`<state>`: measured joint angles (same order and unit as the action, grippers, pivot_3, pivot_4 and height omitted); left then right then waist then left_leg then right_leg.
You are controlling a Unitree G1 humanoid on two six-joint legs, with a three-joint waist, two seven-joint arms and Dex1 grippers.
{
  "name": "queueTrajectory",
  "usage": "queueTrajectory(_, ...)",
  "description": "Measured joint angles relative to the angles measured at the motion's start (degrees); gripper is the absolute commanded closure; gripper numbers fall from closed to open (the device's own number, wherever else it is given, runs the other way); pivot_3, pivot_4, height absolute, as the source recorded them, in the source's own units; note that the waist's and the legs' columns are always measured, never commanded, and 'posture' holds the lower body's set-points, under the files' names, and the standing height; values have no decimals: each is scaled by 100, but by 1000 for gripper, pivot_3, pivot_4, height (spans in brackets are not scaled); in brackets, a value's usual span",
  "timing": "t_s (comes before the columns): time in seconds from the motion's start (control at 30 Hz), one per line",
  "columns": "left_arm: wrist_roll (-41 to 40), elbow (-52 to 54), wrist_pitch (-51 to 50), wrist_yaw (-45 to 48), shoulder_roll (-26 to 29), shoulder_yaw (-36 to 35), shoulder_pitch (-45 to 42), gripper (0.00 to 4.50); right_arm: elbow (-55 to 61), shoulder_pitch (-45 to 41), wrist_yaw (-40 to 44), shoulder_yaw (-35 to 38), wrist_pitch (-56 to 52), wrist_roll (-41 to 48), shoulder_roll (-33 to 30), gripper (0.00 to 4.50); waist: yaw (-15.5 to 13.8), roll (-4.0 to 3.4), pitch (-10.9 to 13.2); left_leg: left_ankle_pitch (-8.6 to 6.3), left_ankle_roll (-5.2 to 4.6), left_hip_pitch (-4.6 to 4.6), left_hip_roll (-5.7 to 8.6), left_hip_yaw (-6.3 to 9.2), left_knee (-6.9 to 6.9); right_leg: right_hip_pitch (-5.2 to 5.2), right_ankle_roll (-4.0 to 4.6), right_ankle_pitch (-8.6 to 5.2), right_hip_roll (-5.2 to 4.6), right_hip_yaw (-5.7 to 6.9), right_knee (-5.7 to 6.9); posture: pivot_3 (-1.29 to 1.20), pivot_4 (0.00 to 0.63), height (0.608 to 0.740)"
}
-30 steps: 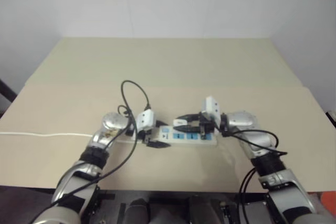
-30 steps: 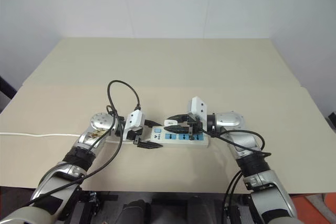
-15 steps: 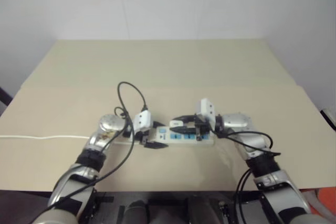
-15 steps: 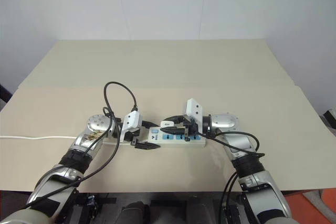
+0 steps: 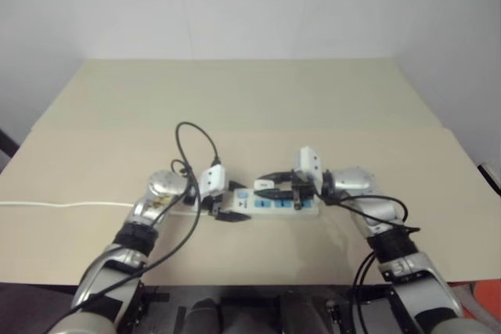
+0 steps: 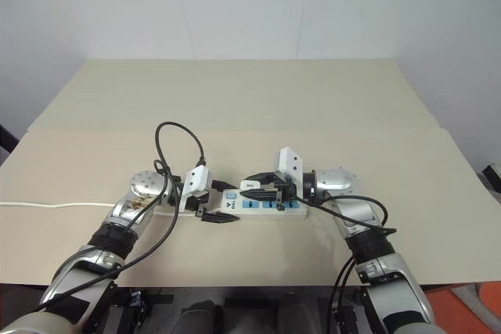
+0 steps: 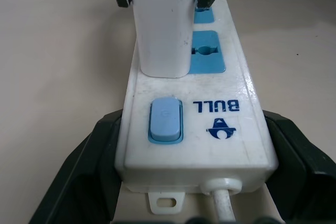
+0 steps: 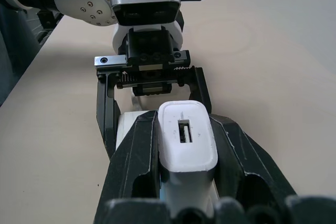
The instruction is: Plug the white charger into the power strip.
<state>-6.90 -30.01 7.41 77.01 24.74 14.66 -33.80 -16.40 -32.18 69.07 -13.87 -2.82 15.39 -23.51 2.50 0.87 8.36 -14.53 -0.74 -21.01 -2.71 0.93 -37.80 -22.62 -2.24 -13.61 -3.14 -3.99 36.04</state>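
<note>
- While the power strip (image 7: 210, 129) is clamped at its switch end by the left gripper (image 7: 194, 182), it lies flat on the table (image 6: 250, 99).
- The charger (image 8: 185, 140) is gripped by the right gripper (image 8: 184, 182), standing on the strip beside the switch (image 7: 166, 119).

In the left wrist view, the small white cube-shaped charger (image 7: 161, 24) is cut off by the picture's edge, and its prongs are hidden where its base meets the long flat white power strip (image 7: 220, 145) with blue sockets. The strip's far end runs out of frame. Its thin white cord (image 5: 63, 203) leaves the head view's edge.
</note>
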Motion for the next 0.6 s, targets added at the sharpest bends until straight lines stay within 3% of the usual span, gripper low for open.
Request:
queueTrajectory(0.33,-20,73,-10,-21,53,-9,52,1204,-90,-90,88,-35,-1,-16,58,3350,28,0,0,0,0,3,-2,0,3,-2,2,-1,3,0,2,0,150,740)
queueTrajectory(0.6,-33,158,-16,-22,74,-22,93,1204,-197,-5,64,-108,-46,-285,51,753,12,7,0,0,0,-10,-2,-1,3,-18,3,-1,2,-2,3,0,150,740)
